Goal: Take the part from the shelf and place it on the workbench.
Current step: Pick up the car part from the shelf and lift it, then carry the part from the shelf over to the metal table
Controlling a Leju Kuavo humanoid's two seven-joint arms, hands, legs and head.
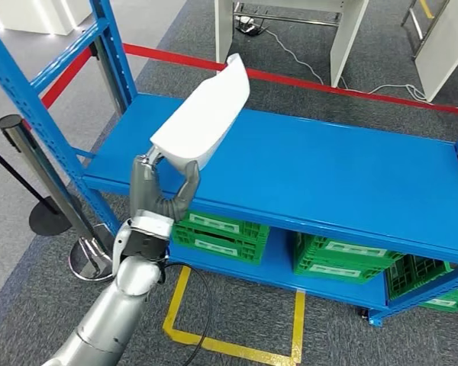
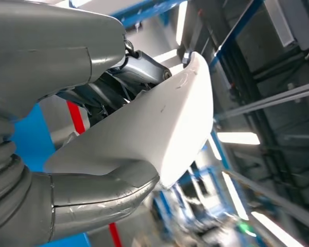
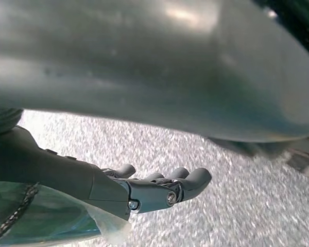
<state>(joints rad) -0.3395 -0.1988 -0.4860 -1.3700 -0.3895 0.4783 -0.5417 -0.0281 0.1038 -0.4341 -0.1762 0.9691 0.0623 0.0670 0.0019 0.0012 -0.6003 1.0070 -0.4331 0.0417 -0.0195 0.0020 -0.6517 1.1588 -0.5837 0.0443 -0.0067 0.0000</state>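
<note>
Above the blue shelf's [image 1: 330, 164] front edge, the left hand [image 1: 157, 191] reaches up from a raised silver arm, thumb and fingers clamped on the lower end of the white part [image 1: 206, 114]; the part slants upward and away, clear of the shelf top; green crates [image 1: 220, 232] sit on the tier below; the right hand [image 3: 145, 188] hangs over grey carpet, fingers loosely extended, holding nothing.

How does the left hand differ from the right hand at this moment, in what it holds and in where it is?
The left hand grips the white part, while the right hand holds nothing, its fingers stretched out. The left hand is raised over the blue shelf; the right hand hangs above grey carpet. Both hands are grey.
</note>
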